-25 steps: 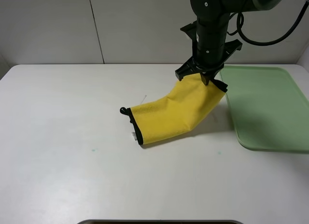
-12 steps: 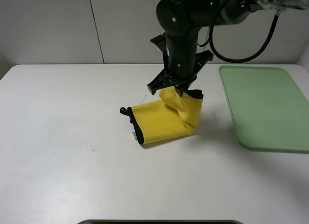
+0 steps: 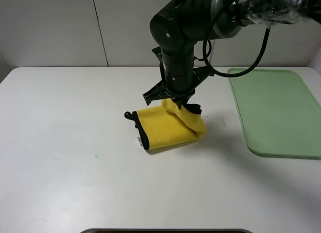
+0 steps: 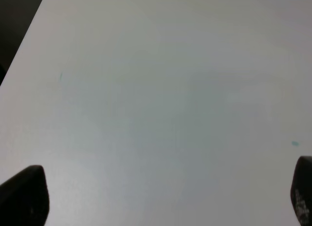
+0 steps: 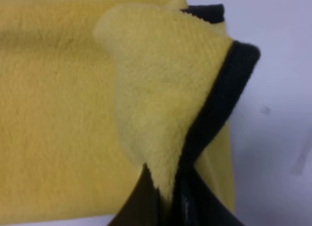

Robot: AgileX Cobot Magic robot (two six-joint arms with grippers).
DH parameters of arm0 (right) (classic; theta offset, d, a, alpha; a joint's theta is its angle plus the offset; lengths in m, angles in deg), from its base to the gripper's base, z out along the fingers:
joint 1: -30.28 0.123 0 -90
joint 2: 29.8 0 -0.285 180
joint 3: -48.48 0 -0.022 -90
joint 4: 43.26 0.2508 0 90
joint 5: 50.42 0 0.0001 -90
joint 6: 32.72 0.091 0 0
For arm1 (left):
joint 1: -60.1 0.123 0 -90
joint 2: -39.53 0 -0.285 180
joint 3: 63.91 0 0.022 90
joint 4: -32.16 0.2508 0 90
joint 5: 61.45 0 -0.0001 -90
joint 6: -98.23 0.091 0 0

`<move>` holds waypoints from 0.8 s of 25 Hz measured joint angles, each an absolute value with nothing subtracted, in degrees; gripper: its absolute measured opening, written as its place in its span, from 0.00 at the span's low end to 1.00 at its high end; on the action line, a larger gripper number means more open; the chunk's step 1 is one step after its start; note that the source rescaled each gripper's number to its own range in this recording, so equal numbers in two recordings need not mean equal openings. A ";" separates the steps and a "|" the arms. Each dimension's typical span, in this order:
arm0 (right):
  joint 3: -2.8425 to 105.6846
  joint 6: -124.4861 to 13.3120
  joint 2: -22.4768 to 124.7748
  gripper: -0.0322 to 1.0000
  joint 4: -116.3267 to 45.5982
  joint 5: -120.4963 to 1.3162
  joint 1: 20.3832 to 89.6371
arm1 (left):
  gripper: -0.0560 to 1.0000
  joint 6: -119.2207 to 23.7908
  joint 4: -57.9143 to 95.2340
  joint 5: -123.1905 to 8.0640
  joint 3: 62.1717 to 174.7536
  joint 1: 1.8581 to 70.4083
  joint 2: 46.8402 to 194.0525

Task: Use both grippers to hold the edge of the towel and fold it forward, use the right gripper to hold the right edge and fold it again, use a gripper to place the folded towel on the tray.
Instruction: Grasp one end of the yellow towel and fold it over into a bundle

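Towel was fuzzy matt yellow cloth, trim was black stitched fabric, tray looked smooth plastic, tabletop was smooth matt white

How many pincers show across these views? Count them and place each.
2. The right pincer clamps the towel left of the tray; the left pincer appears only in its wrist view, open over the table.

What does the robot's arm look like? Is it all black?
Mostly, yes. The right arm is chunky, black and rounded, with clear shiny plastic wrap round its upper part and a black cable looping beside it. The right gripper has two black fingers. Of the left gripper, only two rounded black fingertips show.
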State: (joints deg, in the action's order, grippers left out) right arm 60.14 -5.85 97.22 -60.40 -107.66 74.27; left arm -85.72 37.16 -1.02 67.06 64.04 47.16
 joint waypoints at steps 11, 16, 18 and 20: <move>60.14 -4.09 97.28 0.08 -53.38 -104.96 74.27 | 1.00 -85.72 37.20 -1.02 67.06 64.04 47.16; 60.14 -4.03 97.28 0.44 -49.78 -103.79 74.27 | 1.00 -85.72 37.20 -1.02 67.06 64.04 47.16; 60.14 -3.93 97.28 0.79 -48.25 -103.14 74.27 | 1.00 -85.72 37.20 -1.02 67.06 64.04 47.16; 60.14 -3.89 97.28 0.92 -47.22 -102.95 74.27 | 1.00 -85.72 37.20 -1.02 67.06 64.04 47.16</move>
